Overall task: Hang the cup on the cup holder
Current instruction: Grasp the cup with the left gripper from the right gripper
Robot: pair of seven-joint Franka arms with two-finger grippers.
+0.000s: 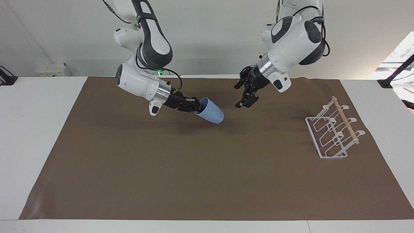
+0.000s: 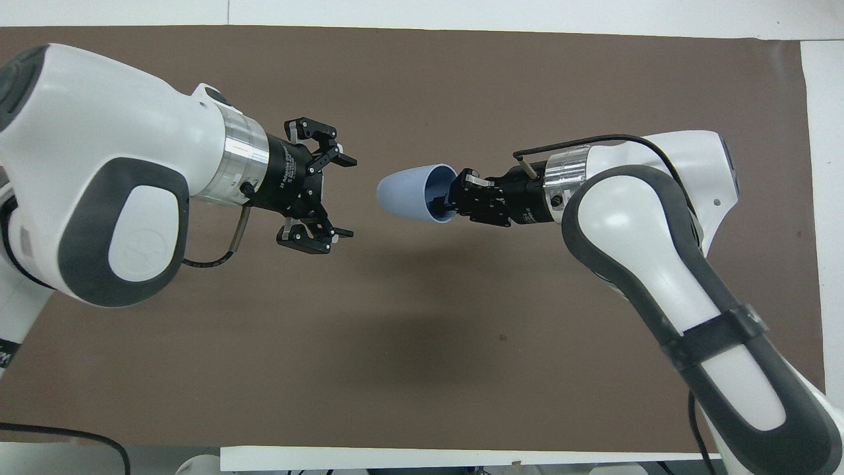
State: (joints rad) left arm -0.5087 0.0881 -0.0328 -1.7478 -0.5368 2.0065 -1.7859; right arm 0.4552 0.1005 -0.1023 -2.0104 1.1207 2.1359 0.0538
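Jaws pinching cup rim (airborne)

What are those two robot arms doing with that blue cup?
The right gripper holds the blue cup by its rim, up in the air over the middle of the brown mat, bottom end pointing at the other arm. The left gripper is open just beside it, not touching, as if ready to take it. The cup holder sits with nothing on it at the left arm's end of the table.
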